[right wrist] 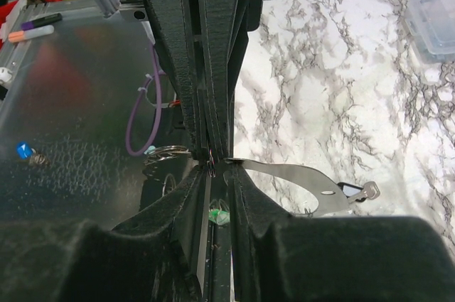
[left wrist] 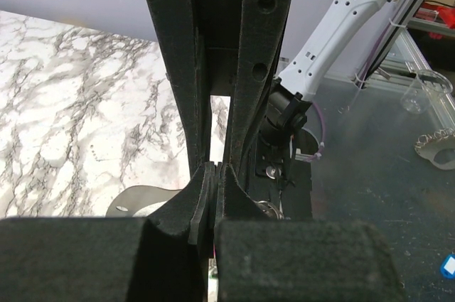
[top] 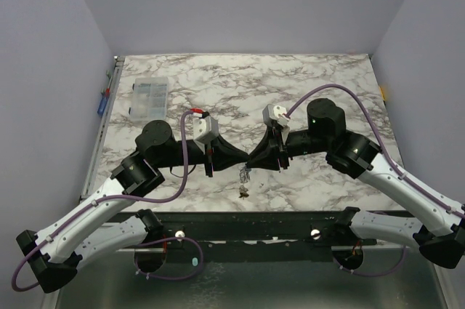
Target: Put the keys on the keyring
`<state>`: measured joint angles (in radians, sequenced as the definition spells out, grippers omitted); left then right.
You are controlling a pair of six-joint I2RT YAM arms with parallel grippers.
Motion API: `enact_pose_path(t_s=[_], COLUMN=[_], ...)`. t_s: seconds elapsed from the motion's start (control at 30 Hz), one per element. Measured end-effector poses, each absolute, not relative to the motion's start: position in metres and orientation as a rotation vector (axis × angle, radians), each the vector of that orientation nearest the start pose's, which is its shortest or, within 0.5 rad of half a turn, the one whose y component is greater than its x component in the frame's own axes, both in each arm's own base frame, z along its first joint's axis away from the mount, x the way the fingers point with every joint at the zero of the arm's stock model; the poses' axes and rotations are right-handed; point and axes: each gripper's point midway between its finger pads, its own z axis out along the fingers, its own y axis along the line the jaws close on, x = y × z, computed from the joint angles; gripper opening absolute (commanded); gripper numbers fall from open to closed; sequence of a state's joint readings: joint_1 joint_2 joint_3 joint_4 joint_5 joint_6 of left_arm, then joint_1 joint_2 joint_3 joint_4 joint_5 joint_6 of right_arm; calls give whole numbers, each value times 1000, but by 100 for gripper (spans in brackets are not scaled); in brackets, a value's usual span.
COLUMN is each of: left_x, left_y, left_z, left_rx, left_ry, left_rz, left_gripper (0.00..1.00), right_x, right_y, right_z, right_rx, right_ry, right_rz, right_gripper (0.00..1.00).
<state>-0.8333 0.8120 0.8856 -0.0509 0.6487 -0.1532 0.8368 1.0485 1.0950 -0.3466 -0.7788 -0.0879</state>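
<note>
Fingertips meet nose to nose over the near middle of the marble table [top: 327, 83], both arms reaching inward.

Left gripper [left wrist: 210, 181]: fingers pressed flat together, no slit showing. If something thin is pinched there, it is too small to make out.

Right gripper [right wrist: 216, 171]: fingers a narrow slit apart. Green key head [right wrist: 219, 215] shows low in that slit; cannot tell whether it is pinched or only sits behind.

Keyring [right wrist: 284, 174]: taken to be the pale silvery piece that starts right at the meeting tips and runs out toward the far side, above the marble. From this angle it reads as a flat blade rather than a loop. One small dark-headed key [right wrist: 362, 190] sits at its outer end.

Keys [top: 245, 174]: in the top view a small bunch hangs just below the joined tips. Its lower end shows just nearer than that.

Reading of the pose: one gripper likely steadies the ring while the other works a key onto it, hence tip against tip. Holding it clear of the table probably lets the hung keys dangle out of the way.

Clear compartment box [top: 149, 97] sits far left, well apart.
</note>
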Motion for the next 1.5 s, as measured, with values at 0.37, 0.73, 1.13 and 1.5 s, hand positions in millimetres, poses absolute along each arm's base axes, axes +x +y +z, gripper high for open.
enact_pose_path(t_s=[0.37,0.73,1.13,1.5], left_x=[112,111,112,110], left_y=[-289,-289,-290,-283], left_z=[344,341,336,342], left_rx=[1064,1068,1072,1042], left_ry=[1336,1339,1345,1327], left_rz=[-1260,-1263,-1259,-1241], left_gripper=[0,0,3,86], right_x=[118,119,120,119], right_y=[311,312,313,299], right_z=[315,313,309,273], right_rx=[-1351,-1351,-1361,-1376], right_ry=[1431,1437,1442,1409], right_rz=[1227,1228,1224,1125], right_gripper=[27,22,1,1])
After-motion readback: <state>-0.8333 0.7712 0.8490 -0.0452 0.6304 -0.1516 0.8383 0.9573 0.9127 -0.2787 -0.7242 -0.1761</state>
